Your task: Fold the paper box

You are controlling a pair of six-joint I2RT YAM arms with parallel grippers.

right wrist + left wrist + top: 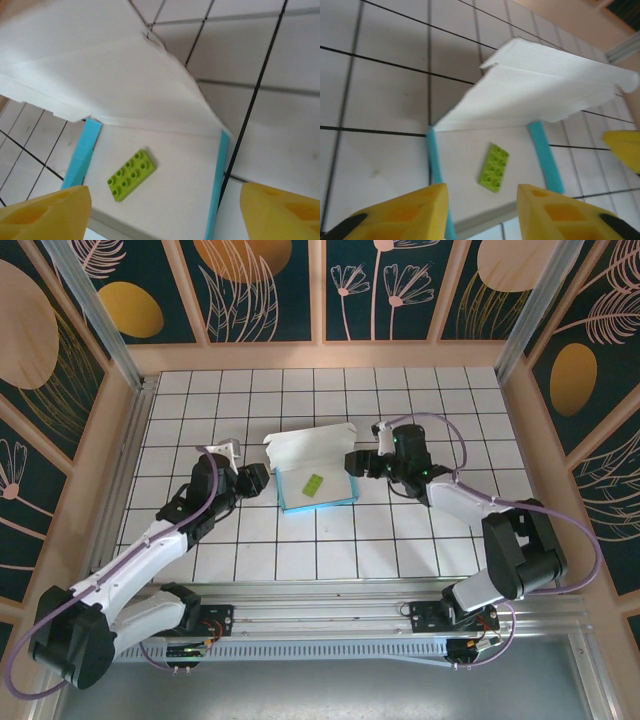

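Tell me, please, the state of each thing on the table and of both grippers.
paper box: open, lid flap raised, not yet folded shut.
green brick: lying flat inside the box, on its white floor.
left gripper: open, beside the box's left edge, holding nothing.
right gripper: open wide, beside the box's right edge, holding nothing.

Left wrist: left gripper (481, 192) fingers are cut by the bottom edge and hide the near corners of the paper box (470, 150). Yellow tip (624, 147) is cropped at the right edge, blurred, owner unclear.
Right wrist: right gripper (165, 192) fingers are clipped at both bottom corners. Lid flap (90, 60) runs off top and left.
Top view: green brick (313, 483) studs are too small to read.
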